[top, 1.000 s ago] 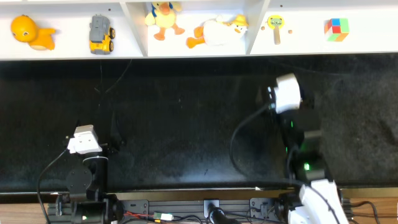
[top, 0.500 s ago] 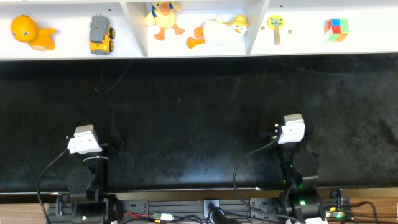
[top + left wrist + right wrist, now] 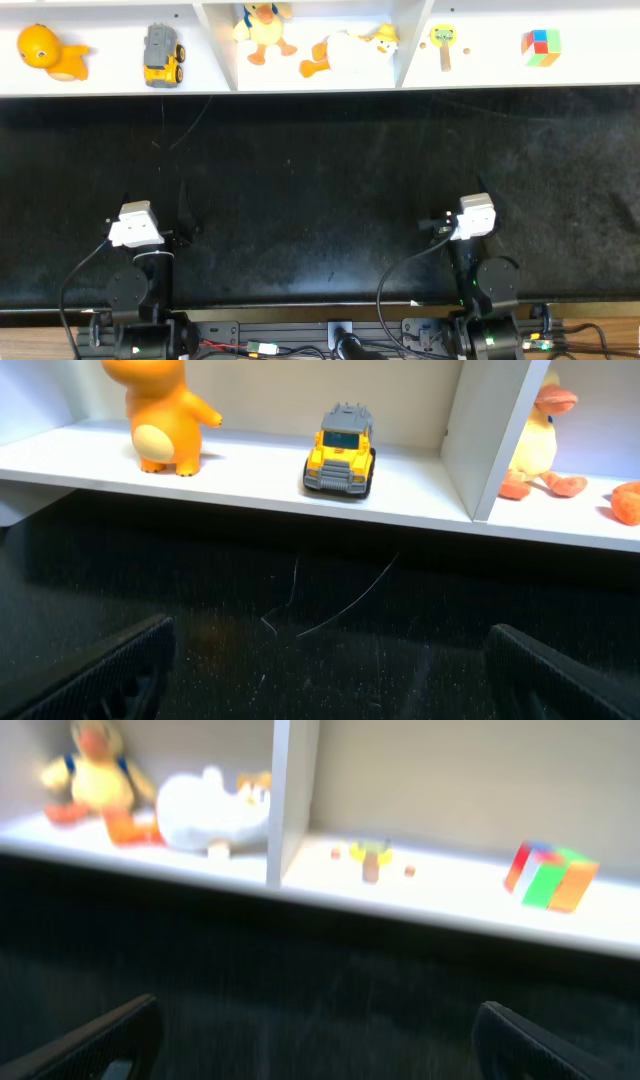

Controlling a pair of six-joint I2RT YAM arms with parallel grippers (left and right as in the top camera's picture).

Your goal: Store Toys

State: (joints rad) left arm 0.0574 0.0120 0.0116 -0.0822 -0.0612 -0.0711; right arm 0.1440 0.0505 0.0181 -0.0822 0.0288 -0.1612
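Toys stand on a white shelf [image 3: 300, 82] at the table's far edge: an orange figure [image 3: 46, 51], a yellow truck [image 3: 162, 56], a yellow plush duck [image 3: 262, 31], a white plush duck [image 3: 349, 51], a small wooden toy [image 3: 443, 43] and a colour cube [image 3: 541, 46]. My left gripper [image 3: 328, 632] sits low near its base, open and empty, facing the orange figure [image 3: 165, 415] and truck [image 3: 341, 450]. My right gripper [image 3: 315, 1010] is also low near its base, open and empty, facing the white plush [image 3: 215, 810], wooden toy [image 3: 372, 858] and cube [image 3: 550, 875].
A black mat [image 3: 320, 180] covers the table between the arms and the shelf. White dividers [image 3: 222, 40] split the shelf into compartments. Thin scratches or threads mark the mat [image 3: 330, 605] below the truck.
My right arm has pulled back from near the shelf down toward its base, with nothing in its gripper. The left arm has kept still.
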